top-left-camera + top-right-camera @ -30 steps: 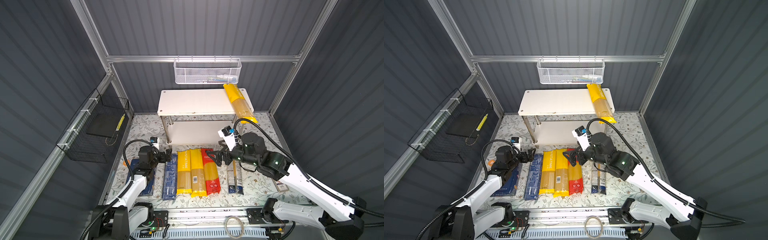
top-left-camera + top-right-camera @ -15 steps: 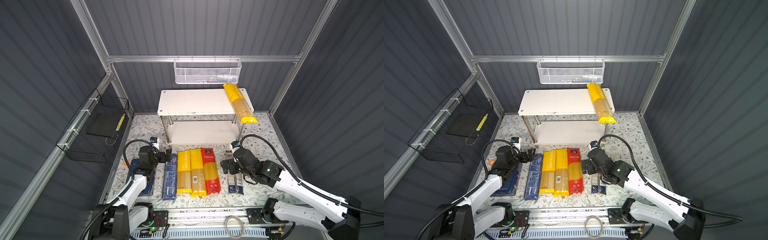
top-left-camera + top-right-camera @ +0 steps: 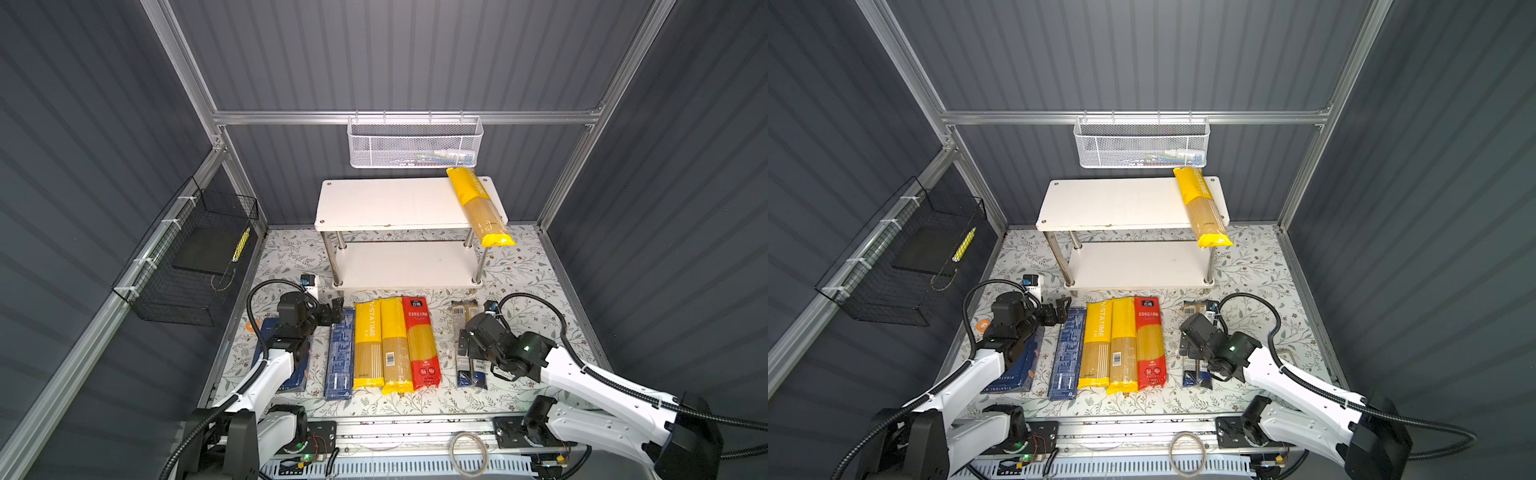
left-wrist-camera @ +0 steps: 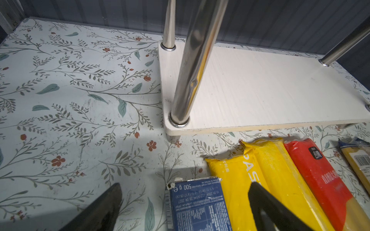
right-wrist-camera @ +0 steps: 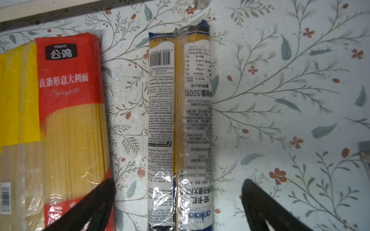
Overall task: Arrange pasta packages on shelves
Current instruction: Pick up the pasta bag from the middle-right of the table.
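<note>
Six pasta packages flat on the floral counter [image 3: 519,270], in a row just in front of the shelves [image 3: 386,203]; a seventh up on the rack itself. From the left: wide blue box [image 3: 1023,365], largely hidden under the left arm; narrow dark-blue box [image 3: 340,357] beside it; then yellow PASTATIME bag [image 3: 368,345], second yellow bag [image 3: 395,345] and red bag [image 3: 422,340], pressed side by side. Across a gap, clear and dark-blue pack [image 5: 180,120], printed label up. Third yellow bag [image 3: 478,205] slantwise on the top board at its right end, near end hanging past the front edge.

Right jaws spread wide, gripping nothing, low over the clear and dark-blue pack; one black finger [image 5: 264,204] on either side, both apart from it, the inner one over the red bag's edge. Left jaws also wide apart and empty, above the far end of the narrow dark-blue box, facing the rack's front left leg [image 4: 186,80].

Farther out: white mesh basket [image 3: 415,143] on the back rail, black wire basket [image 3: 195,257] on the left wall.
</note>
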Robot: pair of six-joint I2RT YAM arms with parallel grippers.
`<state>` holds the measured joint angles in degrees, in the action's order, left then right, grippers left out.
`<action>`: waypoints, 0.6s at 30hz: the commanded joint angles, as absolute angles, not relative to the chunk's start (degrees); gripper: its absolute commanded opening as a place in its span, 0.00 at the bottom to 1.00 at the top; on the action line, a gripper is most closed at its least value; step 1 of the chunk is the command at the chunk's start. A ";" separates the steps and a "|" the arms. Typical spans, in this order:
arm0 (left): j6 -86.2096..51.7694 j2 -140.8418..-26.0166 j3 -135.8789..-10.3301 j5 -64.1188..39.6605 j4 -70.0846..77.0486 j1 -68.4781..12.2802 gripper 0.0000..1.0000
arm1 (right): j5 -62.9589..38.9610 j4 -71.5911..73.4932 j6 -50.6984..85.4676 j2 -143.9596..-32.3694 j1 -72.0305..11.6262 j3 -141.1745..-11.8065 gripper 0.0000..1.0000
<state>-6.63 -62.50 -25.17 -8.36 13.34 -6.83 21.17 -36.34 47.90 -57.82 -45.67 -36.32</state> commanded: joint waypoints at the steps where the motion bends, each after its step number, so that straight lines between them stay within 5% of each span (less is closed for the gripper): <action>1: -6.00 -62.84 -25.31 -8.00 14.06 -7.29 0.99 | 19.36 -37.81 50.28 -58.92 -45.26 -35.50 0.99; 18: -5.79 -62.50 -25.31 -7.29 13.55 -7.91 0.99 | 12.93 -26.13 47.78 -68.46 -44.56 -30.23 0.99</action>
<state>-6.61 -63.02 -25.17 -7.81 13.32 -7.49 14.15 -28.12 50.06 -66.48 -44.77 -28.84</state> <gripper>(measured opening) 0.992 0.987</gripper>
